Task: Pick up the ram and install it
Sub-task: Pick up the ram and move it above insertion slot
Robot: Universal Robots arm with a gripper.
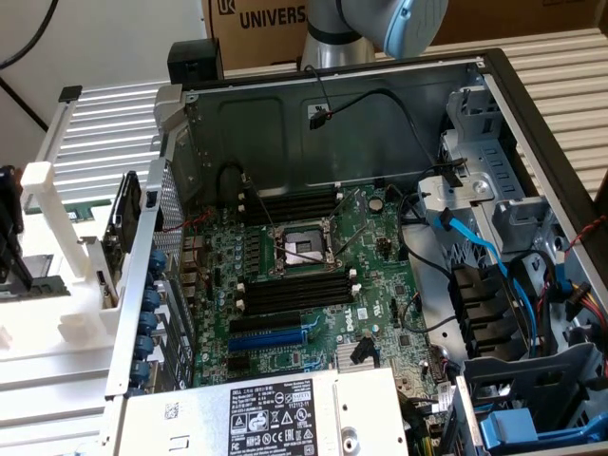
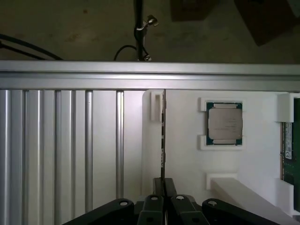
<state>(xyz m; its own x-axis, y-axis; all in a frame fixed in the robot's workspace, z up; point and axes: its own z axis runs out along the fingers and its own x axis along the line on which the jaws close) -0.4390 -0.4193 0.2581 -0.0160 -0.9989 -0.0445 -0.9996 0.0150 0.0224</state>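
I read the pick-up step as in hand. The claw (image 2: 164, 183) pinched the ram (image 2: 163, 136), which stood on edge in the white holder (image 2: 183, 159), near the processor chip (image 2: 225, 123). I judged that freeing it required a straight pull, square to the holder.

**Green printed motherboard (image 1: 313, 285) is set off by a grey steel computer case (image 1: 285, 123)**
Long black memory slots (image 1: 294, 293) are tipped white; a square silver processor chip (image 2: 225, 123) is rimmed green; the thin, flat ram (image 2: 163, 136) and the gripper (image 2: 163, 180) are shown dark.
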